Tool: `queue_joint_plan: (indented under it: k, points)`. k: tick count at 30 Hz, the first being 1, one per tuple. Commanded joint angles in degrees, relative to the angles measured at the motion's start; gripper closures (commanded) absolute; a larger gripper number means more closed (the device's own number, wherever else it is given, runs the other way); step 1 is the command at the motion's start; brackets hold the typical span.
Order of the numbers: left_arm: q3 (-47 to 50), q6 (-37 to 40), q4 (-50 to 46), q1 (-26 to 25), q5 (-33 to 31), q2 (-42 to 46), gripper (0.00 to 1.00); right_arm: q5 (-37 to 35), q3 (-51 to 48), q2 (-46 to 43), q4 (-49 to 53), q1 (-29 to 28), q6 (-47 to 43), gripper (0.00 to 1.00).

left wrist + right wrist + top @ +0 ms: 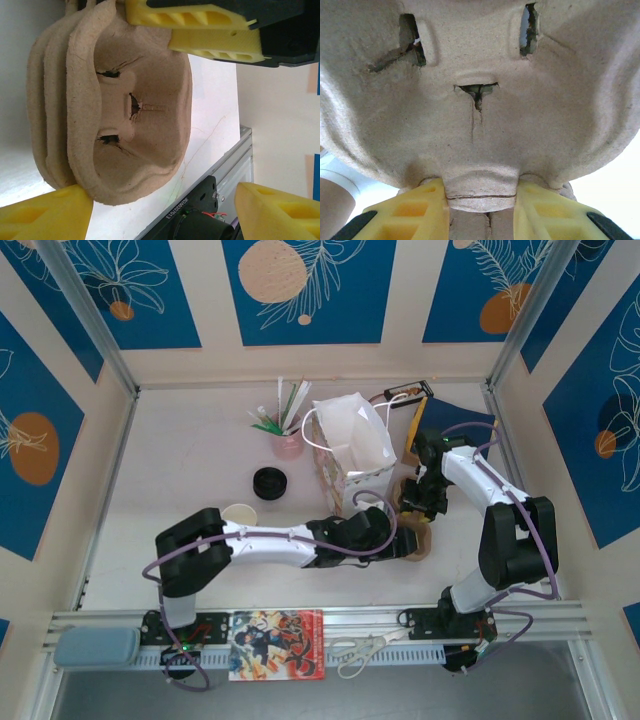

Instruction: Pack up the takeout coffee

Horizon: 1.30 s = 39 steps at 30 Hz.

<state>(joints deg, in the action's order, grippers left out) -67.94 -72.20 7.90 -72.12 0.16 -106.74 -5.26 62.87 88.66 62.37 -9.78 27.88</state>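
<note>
The takeout coffee, a small brown paper cup [238, 514] with a pale inside, stands open on the table just behind my left arm's forearm. A stack of brown pulp cup carriers [420, 540] lies right of centre. My right gripper [418, 502] is shut on a raised nub of the carrier stack [480, 100], its yellow fingers [415, 210] pressed on both sides. My left gripper [162, 200] stands open beside the same stack [140, 100]; the stack's lower edge touches one fingertip. The right gripper's yellow fingers [200, 22] show above the stack in the left wrist view.
A white paper bag [355, 445] stands open behind the carriers. A black round lid [269, 483] and a pink cup of straws [287, 440] sit left of it. Scissors [355, 648] and a magazine [277, 643] lie on the front rail.
</note>
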Motion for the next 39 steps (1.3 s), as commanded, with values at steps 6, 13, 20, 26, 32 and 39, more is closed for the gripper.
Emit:
queue_joint_plan:
  k: [6, 13, 20, 26, 32, 39]
  points:
    - [-1.50, -0.89, -1.70, 0.14, 0.01, -0.93, 0.21, 2.42, 0.01, -0.75, 1.17, -0.32, -0.38, 0.67]
    - [-2.34, -0.46, -2.01, 0.22, 0.27, -1.79, 0.19, 2.48, 1.68, -1.89, 3.39, -0.41, -0.59, 0.67]
    - [-2.72, -0.71, -2.17, 0.21, 0.72, -2.60, 0.18, 2.05, 3.68, -2.17, 5.21, -0.41, -0.97, 0.67]
    - [-3.17, 0.36, -2.97, 0.18, 0.70, -1.21, 0.17, 1.16, 4.19, -2.09, 5.83, -0.32, -1.15, 0.67]
    - [-3.76, 2.48, -5.69, 0.21, -0.32, 3.16, 0.15, 0.34, 5.02, -2.79, 6.48, -0.22, -1.42, 0.67]
    - [-5.03, 5.40, -10.10, 0.17, -2.21, 9.09, 0.10, 0.11, 5.81, -2.53, 6.46, 0.03, -1.69, 0.67]
